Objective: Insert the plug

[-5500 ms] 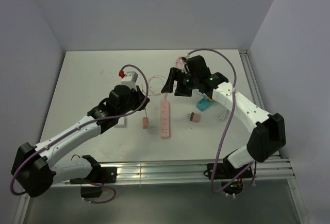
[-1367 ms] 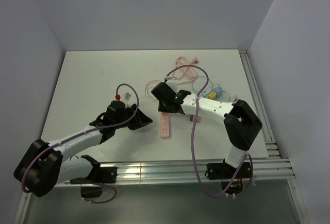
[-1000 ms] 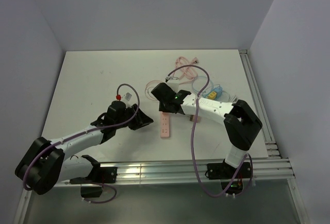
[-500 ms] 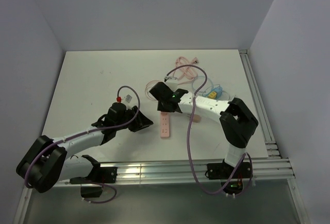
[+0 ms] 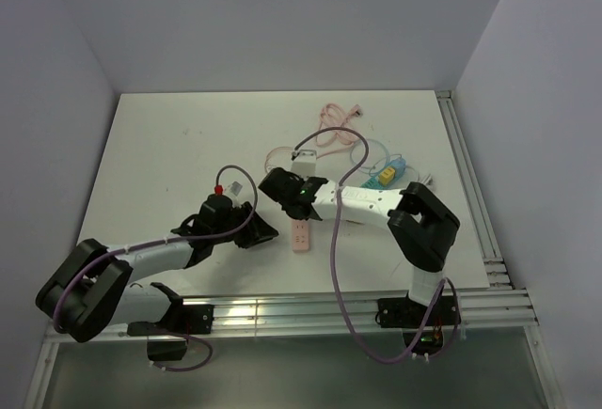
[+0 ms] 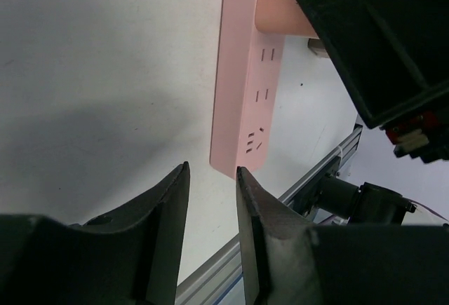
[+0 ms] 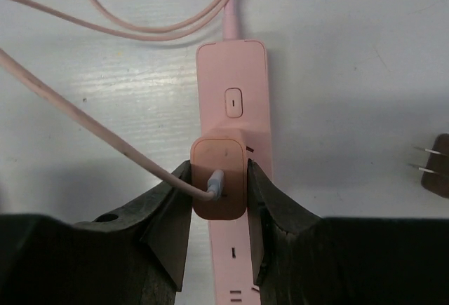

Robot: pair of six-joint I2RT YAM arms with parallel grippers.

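A pink power strip (image 7: 233, 95) lies flat on the white table (image 5: 169, 146), with its cord leading away at the far end. My right gripper (image 7: 219, 172) is shut on the pink plug (image 7: 220, 152), a small block with a pink cable coming out of its top. The plug stands upright on the strip just below the strip's switch. My left gripper (image 6: 212, 172) hovers low by the strip's near end (image 6: 242, 147), open with a narrow gap and nothing between its fingers. From above, both grippers meet at the strip (image 5: 300, 236), the left gripper (image 5: 266, 232) beside it and the right gripper (image 5: 287, 197) over it.
A brown two-pronged plug (image 7: 438, 166) lies right of the strip. Loose pink cable (image 5: 334, 113) and blue and yellow items (image 5: 386, 176) sit at the back right. An aluminium rail (image 5: 329, 310) runs along the table's near edge.
The right gripper has come down to the strip and closed on the plug. The left gripper has slid towards the strip's near end and its jaws have opened partway.
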